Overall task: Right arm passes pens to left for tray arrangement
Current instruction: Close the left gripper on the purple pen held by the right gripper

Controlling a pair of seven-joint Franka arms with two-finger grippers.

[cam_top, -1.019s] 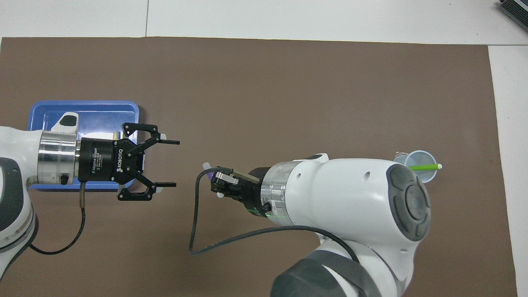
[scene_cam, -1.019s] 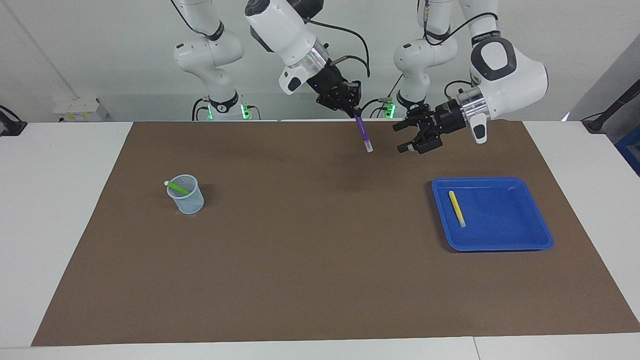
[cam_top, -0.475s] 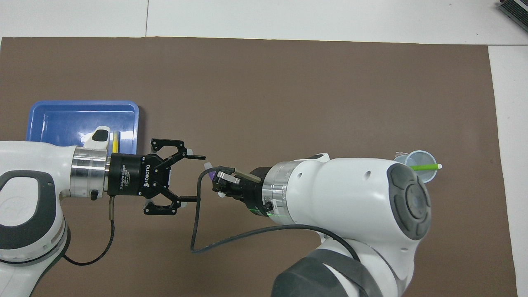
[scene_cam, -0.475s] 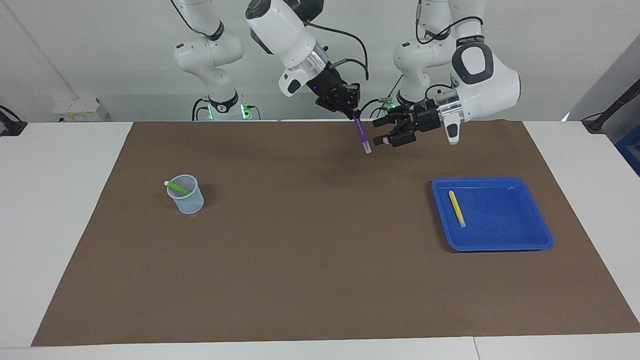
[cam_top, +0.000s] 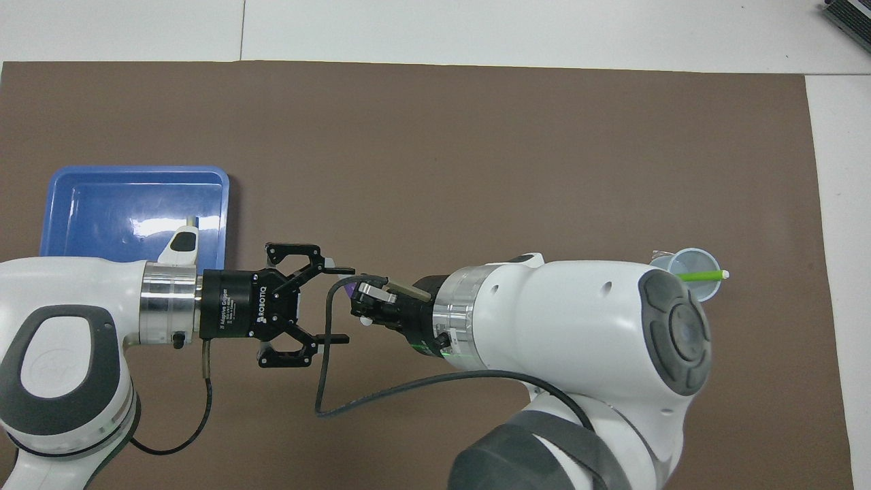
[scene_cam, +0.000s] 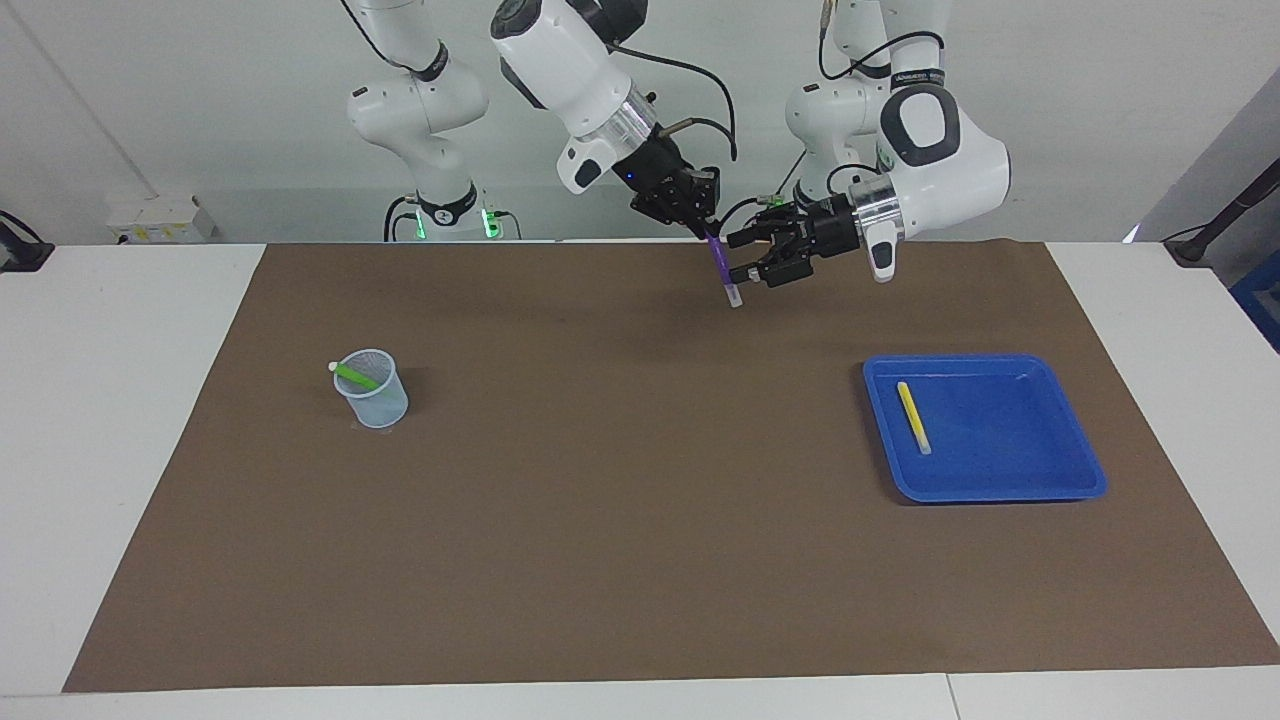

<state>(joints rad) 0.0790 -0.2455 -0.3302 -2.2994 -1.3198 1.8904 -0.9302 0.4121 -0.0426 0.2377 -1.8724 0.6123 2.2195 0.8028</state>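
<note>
Brown mat [scene_cam: 600, 520] over a white table, white wall at the robots' end. Purple pen [scene_cam: 722, 268] hangs in the air over the mat's robot-side edge, pinched at its top by the right gripper [scene_cam: 700, 222], fingers shut on it. Long axis near vertical, slightly tilted, whitish end pointing down. Left gripper [scene_cam: 742, 258] level with the pen, jaws spread wide to either side of its lower shaft, apparently not yet touching. Step looks like the handover of pen two: next the left should close on the shaft, then the right lets go. Yellow pen [scene_cam: 913, 417] lies flat in the blue tray [scene_cam: 1060, 485] toward the left arm's end. Green pen [scene_cam: 352, 376] leans in the clear cup [scene_cam: 375, 400] toward the right arm's end.
</note>
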